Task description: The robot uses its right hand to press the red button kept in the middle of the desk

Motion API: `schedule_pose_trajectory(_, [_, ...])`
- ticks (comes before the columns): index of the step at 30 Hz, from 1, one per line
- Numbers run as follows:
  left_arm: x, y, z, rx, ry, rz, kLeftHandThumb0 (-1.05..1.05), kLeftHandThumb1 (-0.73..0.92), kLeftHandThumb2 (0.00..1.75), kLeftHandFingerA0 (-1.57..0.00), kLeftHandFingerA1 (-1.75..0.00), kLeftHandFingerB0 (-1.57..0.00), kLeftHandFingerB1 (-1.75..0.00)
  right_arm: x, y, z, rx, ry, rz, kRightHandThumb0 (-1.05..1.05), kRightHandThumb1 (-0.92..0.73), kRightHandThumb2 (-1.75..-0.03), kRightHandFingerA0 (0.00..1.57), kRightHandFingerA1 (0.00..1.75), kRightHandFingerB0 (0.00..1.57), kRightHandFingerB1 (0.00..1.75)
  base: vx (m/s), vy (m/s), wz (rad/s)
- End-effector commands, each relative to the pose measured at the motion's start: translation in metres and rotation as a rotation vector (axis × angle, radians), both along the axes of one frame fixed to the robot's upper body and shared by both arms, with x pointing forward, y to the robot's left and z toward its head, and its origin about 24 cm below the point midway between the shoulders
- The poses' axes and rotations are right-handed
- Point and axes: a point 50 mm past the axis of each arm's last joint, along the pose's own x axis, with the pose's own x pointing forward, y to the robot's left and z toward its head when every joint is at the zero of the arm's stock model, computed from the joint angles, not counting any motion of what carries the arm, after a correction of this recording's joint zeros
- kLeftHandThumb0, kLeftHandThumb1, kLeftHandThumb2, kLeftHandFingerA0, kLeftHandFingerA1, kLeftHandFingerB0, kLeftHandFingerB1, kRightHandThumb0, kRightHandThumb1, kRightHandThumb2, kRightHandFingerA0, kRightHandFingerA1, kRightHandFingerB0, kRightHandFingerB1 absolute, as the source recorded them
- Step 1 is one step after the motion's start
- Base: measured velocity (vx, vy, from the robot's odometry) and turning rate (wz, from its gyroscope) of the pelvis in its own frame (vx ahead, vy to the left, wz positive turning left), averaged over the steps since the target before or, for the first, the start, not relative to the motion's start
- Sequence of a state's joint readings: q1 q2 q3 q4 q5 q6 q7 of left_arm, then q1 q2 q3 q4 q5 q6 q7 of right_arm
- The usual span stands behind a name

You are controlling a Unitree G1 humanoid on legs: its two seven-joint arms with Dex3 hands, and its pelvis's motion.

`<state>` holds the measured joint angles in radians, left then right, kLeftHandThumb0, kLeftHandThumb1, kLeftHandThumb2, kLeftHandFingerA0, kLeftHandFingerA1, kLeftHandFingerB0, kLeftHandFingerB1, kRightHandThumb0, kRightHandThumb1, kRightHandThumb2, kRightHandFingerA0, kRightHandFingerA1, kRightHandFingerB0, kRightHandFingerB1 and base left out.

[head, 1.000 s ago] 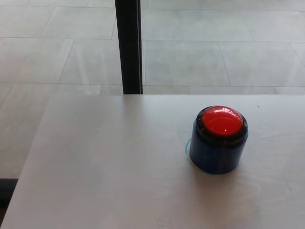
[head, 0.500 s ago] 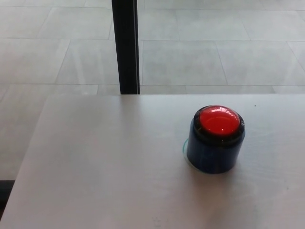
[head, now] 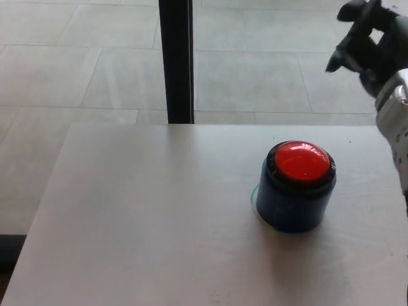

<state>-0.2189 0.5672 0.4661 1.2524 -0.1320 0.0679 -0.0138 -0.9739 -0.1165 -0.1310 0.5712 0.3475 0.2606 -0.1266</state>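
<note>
The red button (head: 301, 161) is a glossy red dome in a black ring on a dark blue cylinder. It stands on the pale desk (head: 146, 223), right of the middle of the head view. My right hand (head: 368, 44) has come in at the top right, raised well above and behind the button, not touching it. Its black fingers (head: 347, 50) are apart and hold nothing. A bit of silver forearm shows at the right edge. My left hand does not show.
A black vertical post (head: 176, 60) stands just behind the desk's far edge, left of the button. Grey tiled floor (head: 76, 70) lies beyond and to the left of the desk. The desk's left edge runs diagonally down the picture's left side.
My right hand has entered at the top right; it was out of sight before. The camera has shifted slightly, so the post and button sit a little further right.
</note>
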Motion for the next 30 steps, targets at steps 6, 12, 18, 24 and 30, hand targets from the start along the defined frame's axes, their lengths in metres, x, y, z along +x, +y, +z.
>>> schedule_pose_trajectory(6, [-0.002, 0.005, 0.004, -0.005, -0.011, 0.037, -0.75, 0.92, 1.26, -0.54, -0.99, -0.29, -0.78, -0.004, 0.017, -0.032, -0.065, 0.058, 0.077, -0.14, -0.51, -1.25, 0.92, 1.75, 0.74, 1.6, 0.0, 0.0, 0.0])
schedule_pose_trajectory(12, [-0.002, 0.006, 0.006, 0.004, 0.002, 0.026, -0.74, 0.92, 1.3, -0.54, -0.97, -0.27, -0.75, -0.005, 0.019, -0.044, -0.091, 0.108, 0.07, -0.17, -0.46, -1.31, 0.94, 1.75, 0.76, 1.62, 0.0, 0.0, 0.0])
schedule_pose_trajectory(18, [-0.003, 0.006, 0.005, 0.019, 0.023, 0.006, -0.76, 0.92, 1.3, -0.58, -0.99, -0.3, -0.78, -0.008, 0.023, -0.057, -0.107, 0.131, 0.096, -0.17, -0.48, -1.28, 0.94, 1.75, 0.76, 1.61, 0.0, 0.0, 0.0])
schedule_pose_trajectory(24, [0.0, 0.006, 0.007, 0.016, 0.01, 0.013, -0.74, 0.92, 1.3, -0.57, -0.99, -0.3, -0.77, -0.011, 0.028, -0.07, -0.107, 0.163, 0.108, -0.18, -0.44, -1.34, 0.97, 1.75, 0.76, 1.64, 0.0, 0.0, 0.0])
schedule_pose_trajectory(30, [0.002, 0.006, 0.007, 0.028, 0.03, -0.015, -0.74, 0.92, 1.22, -0.46, -1.17, -0.29, -0.9, -0.014, 0.032, -0.084, -0.136, 0.199, 0.129, -0.18, -0.48, -1.29, 0.95, 1.75, 0.77, 1.62, 0.0, 0.0, 0.0])
